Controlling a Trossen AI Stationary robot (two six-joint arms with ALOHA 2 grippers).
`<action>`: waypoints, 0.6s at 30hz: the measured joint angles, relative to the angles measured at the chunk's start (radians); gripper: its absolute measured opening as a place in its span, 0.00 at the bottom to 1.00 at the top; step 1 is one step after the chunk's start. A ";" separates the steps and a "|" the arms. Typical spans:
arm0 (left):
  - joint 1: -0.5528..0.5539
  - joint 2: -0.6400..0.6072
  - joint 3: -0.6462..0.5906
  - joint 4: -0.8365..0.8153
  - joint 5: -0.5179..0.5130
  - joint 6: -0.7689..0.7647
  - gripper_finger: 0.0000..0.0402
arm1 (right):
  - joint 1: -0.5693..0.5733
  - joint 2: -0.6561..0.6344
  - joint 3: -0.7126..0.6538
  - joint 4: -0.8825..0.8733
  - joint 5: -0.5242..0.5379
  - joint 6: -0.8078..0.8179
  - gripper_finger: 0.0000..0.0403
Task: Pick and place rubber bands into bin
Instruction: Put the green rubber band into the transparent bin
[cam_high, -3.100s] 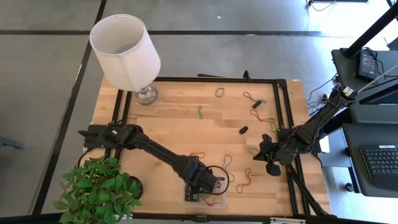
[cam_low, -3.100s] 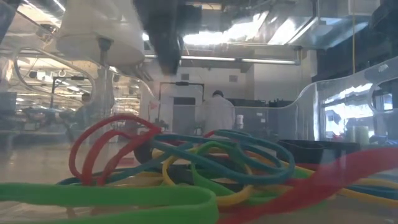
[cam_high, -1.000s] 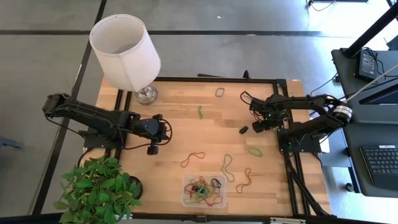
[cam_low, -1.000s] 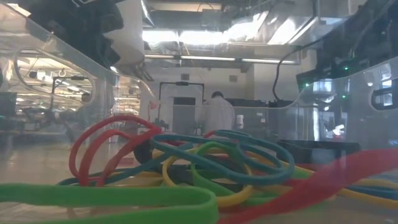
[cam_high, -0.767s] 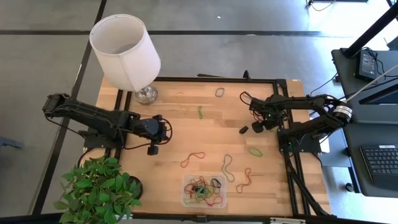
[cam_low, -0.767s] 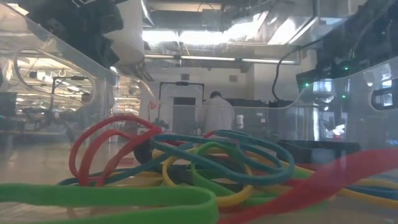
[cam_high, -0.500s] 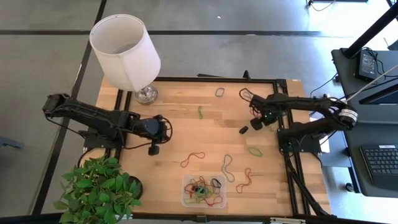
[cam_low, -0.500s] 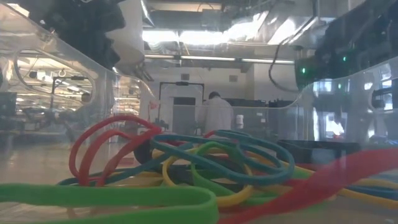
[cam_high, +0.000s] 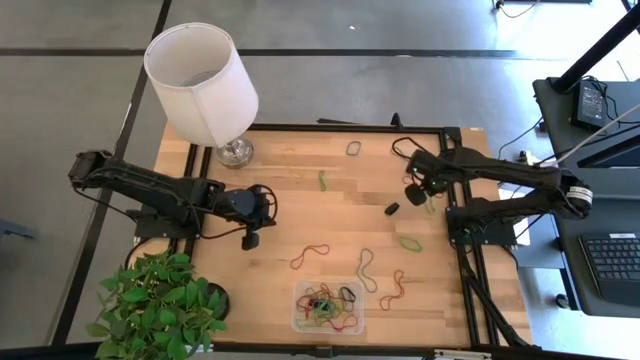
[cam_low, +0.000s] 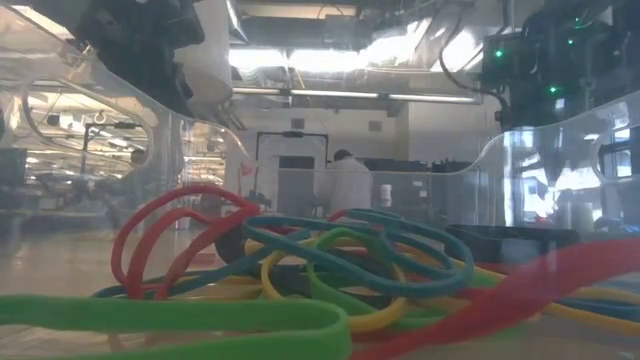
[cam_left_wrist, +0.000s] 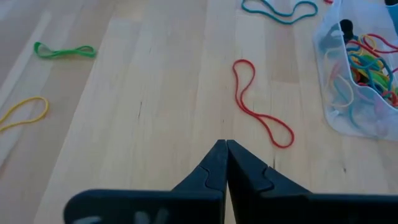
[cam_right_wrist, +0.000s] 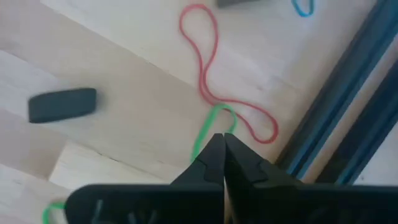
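Our right claw, fingers together, is empty above a green rubber band at the high view's upper right, by a red rubber band. The bin lies lower centre, nearer our left claw, also together and empty.

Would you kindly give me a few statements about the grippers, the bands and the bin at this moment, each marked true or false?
1. The left gripper is shut and holds nothing. True.
2. The bin is empty. False: it holds a tangle of coloured bands.
3. The right gripper is shut above a green rubber band. True.
4. The lamp has fallen over. False: it stands upright at the table's far left corner.
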 joint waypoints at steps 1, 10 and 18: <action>0.000 0.000 0.000 0.000 0.000 -0.003 0.01 | 0.000 0.000 -0.011 0.006 -0.001 0.001 0.02; -0.004 0.000 0.000 0.000 -0.001 -0.104 0.01 | -0.021 0.000 -0.232 0.177 -0.110 0.111 0.25; -0.043 0.000 0.000 0.000 -0.001 -0.142 0.01 | -0.030 -0.008 -0.371 0.327 -0.111 0.165 0.51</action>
